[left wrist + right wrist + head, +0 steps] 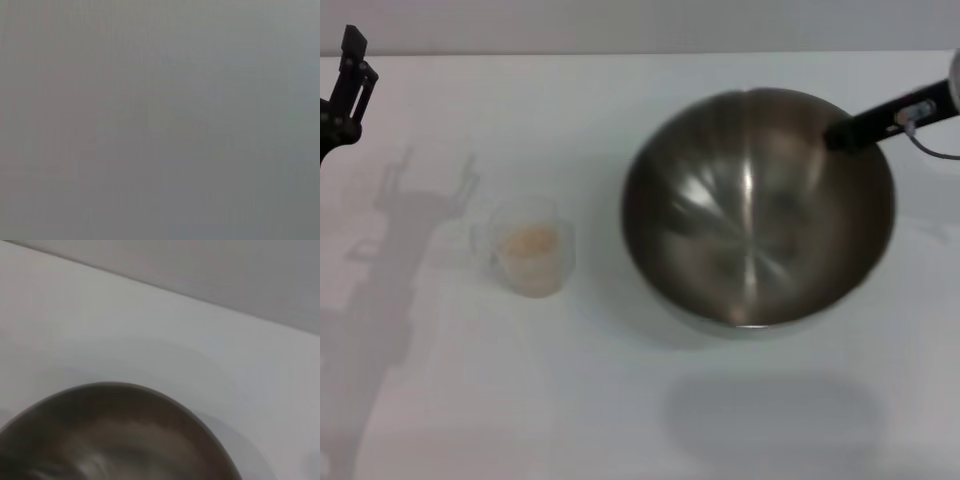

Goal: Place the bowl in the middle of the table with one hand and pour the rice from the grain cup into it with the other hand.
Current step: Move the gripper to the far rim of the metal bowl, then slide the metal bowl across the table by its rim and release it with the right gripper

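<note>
R gripper tips hidden at bowl rim; L wrist view blank

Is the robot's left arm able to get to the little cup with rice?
Probably yes. The left gripper is up at the table's far left edge, and only bare tabletop lies between it and the cup. The bowl sits off to the right.
</note>
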Robot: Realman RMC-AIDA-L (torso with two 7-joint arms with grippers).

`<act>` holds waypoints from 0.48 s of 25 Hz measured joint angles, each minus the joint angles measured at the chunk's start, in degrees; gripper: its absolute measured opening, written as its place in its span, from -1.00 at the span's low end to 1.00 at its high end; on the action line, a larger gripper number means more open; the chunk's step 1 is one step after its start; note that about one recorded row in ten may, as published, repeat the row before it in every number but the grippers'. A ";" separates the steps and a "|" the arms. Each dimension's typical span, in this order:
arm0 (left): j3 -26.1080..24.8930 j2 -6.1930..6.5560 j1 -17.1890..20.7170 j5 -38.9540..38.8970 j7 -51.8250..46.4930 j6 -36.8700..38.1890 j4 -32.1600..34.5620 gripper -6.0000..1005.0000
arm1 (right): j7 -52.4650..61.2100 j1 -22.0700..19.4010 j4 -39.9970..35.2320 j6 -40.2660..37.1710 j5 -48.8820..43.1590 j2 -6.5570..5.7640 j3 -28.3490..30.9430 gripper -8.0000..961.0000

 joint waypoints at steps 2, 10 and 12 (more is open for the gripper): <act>0.00 0.00 0.00 0.00 0.03 0.21 0.00 0.59 | -2.07 -0.05 -0.05 0.25 2.88 0.01 -0.11 -0.94; 0.00 0.00 0.01 0.00 0.15 1.16 0.00 0.59 | -8.97 -0.14 0.80 3.91 10.51 -0.07 -0.25 -0.94; 0.00 0.00 0.00 0.00 0.19 1.31 0.00 0.59 | -10.20 -0.21 0.82 5.40 11.67 -0.05 -0.17 -0.94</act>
